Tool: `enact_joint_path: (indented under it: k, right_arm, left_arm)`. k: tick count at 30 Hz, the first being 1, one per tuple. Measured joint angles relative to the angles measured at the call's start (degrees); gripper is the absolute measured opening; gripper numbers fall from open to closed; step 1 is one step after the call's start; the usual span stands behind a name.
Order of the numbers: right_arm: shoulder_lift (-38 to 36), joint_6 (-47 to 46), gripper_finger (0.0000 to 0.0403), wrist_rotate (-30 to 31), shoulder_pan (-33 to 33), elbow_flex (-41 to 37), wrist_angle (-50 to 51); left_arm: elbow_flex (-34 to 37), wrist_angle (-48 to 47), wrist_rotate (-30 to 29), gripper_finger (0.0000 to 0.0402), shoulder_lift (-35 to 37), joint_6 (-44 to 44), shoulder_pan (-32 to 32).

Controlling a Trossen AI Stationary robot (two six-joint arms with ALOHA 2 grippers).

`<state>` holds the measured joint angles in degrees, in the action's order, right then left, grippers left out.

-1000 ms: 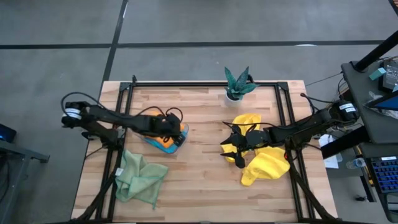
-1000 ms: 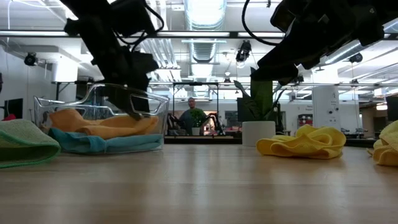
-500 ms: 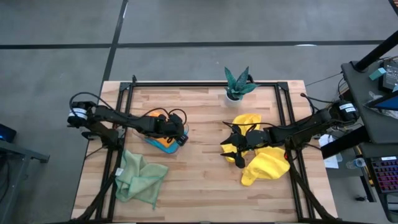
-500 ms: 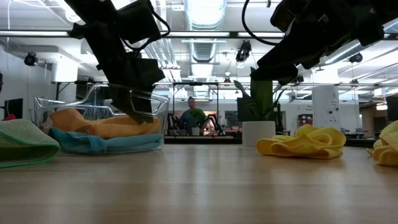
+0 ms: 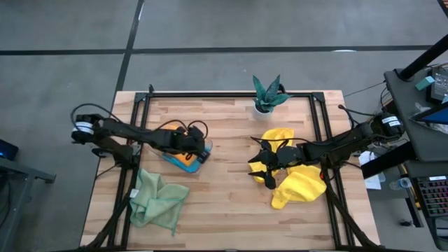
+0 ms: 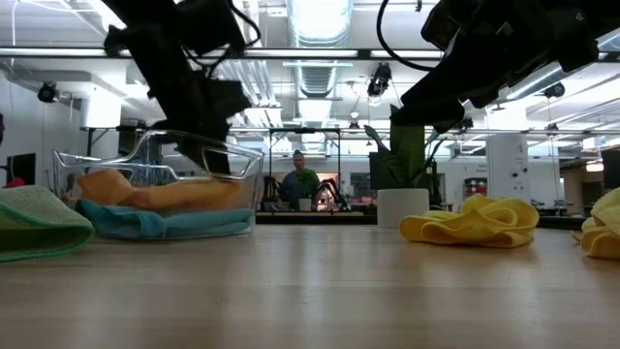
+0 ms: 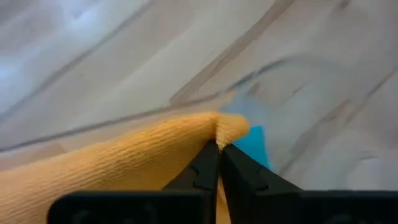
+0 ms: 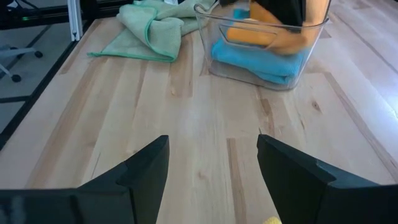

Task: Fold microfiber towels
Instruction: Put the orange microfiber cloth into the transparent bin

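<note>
The left gripper has just snapped closed from a wide spread, and its two dark fingers now meet on a raised fold of the soft orange microfiber towel, pinching that ridge of cloth right at their tips. Directly beneath the pinch lies the bright blue microfiber towel, both cloths sitting inside the clear shallow plastic tray that surrounds the gripper. This reads as a fresh grasp, so the orange cloth looks ready to be lifted out for folding. Off to the gripper's side, outside the tray, the pale green microfiber towel lies crumpled on the wooden table. Well across from it the right gripper waits with fingers spread and empty, above the edge of one of the two rumpled yellow microfiber towels
</note>
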<state>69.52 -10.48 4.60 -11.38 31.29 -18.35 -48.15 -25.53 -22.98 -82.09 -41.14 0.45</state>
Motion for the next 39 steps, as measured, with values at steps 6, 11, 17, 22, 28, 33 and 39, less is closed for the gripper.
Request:
enact_joint_path:
  k: [6, 11, 17, 22, 28, 33, 39]
  right_arm:
    - [0.0, 0.0, 0.0233, 0.0, 0.0, 0.0, 0.03]
    - [0.0, 0.0, 0.0233, 0.0, 0.0, 0.0, 0.0]
    - [0.0, 0.02, 0.0233, 0.0, 0.0, 0.0, 0.02]
    - [0.0, 0.08, 0.0233, 0.0, 0.0, 0.0, 0.0]
    - [0.0, 0.06, 0.0233, 0.0, 0.0, 0.0, -0.04]
    - [0.0, 0.09, 0.0233, 0.0, 0.0, 0.0, -0.03]
    - [0.0, 0.12, 0.0233, 0.01, 0.0, 0.0, 0.0]
  left_arm:
    - [-0.05, -1.4, 3.06, 0.0, 5.49, 0.19, 0.01]
    - [-0.05, -1.21, 7.76, 0.0, 9.15, 0.03, -0.32]
    - [-0.1, 1.19, 8.02, 0.0, 10.74, -0.33, -1.16]
    - [-0.16, 1.11, 7.67, 0.0, 9.71, -1.52, -1.27]
    - [0.01, 0.17, 8.53, 0.0021, 7.19, -1.95, -1.25]
    - [0.08, 0.02, 8.44, 0.0079, 7.91, -0.58, -1.05]
    - [0.08, -2.18, 11.36, 0.0158, 11.89, 1.18, -1.07]
